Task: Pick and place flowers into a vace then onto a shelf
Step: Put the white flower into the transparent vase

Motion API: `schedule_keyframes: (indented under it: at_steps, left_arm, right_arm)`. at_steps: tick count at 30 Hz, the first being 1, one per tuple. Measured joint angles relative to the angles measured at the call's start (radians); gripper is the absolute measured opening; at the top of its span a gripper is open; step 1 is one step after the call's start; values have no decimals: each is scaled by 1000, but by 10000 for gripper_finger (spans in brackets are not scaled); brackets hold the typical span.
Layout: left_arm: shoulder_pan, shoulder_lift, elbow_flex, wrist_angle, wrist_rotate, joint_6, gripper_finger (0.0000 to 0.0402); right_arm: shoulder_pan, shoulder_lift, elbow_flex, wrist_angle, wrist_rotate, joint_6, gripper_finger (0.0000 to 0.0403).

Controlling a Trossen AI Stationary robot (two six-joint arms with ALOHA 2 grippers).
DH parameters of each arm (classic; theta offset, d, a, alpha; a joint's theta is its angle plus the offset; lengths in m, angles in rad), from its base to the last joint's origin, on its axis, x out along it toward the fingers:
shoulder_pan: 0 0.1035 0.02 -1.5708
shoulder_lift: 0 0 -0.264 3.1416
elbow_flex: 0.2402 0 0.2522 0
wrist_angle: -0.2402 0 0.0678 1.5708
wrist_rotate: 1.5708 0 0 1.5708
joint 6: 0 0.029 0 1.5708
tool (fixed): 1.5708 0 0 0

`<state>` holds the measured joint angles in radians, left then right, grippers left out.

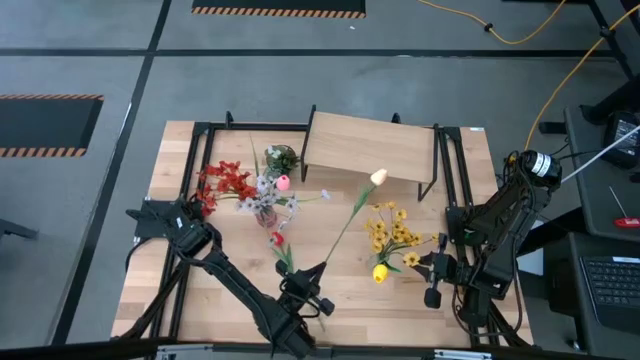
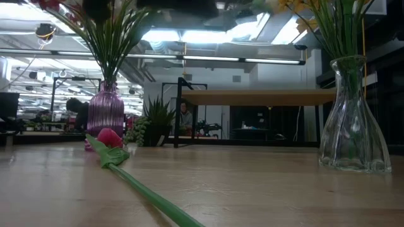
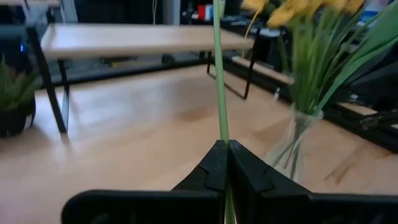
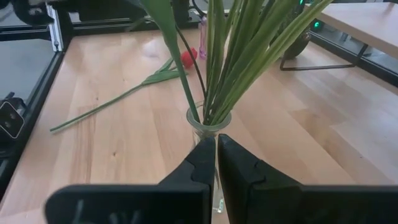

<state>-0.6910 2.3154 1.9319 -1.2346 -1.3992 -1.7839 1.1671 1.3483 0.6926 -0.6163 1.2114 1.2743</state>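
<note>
**Op A:** Grip first. My left gripper (image 3: 226,163) has its fingers pressed together on the stem of the cream tulip (image 1: 378,177), low on the stalk, near the front middle of the table. From the pinch the stem runs up and away toward the shelf (image 1: 370,146), bud at the far end, leaning to the right.

**Op B:** And the target from there?

**Op A:** The clear glass vase (image 3: 291,149) with the yellow flowers (image 1: 392,233) stands to the right of my left gripper, close by. The stem's long axis points past the vase's left side, so I judge the stalk must swing right and its lower end come over the mouth.

**Op B:** Right arm?

**Op A:** My right gripper (image 4: 216,163) sits just beside that vase, at its neck (image 4: 208,122); the fingers look nearly closed, but whether they grip the glass I cannot tell. It is the nearer arm to the vase.

**Op B:** Anything left lying?

**Op A:** A red tulip (image 1: 277,240) lies flat on the table, between the pink vase (image 2: 105,112) and my left gripper.
</note>
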Motion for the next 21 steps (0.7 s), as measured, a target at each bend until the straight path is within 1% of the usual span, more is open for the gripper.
schedule_keyframes:
  at_steps: [5,9,12,16,21]
  left_arm:
    - [0,-2,79,-4,-46,155,3]
    - [1,-2,144,-4,-52,284,3]
    - [-1,-2,175,-4,-75,350,3]
    - [-22,-2,207,-5,-142,419,3]
    - [-48,-2,241,-4,-172,471,3]
  right_arm:
    - [0,0,0,3,6,0,23]
    - [-1,0,0,27,35,0,23]
    - [-4,0,0,39,45,-36,23]
    - [-5,0,0,145,44,-170,23]
    - [-5,0,0,390,45,-460,23]
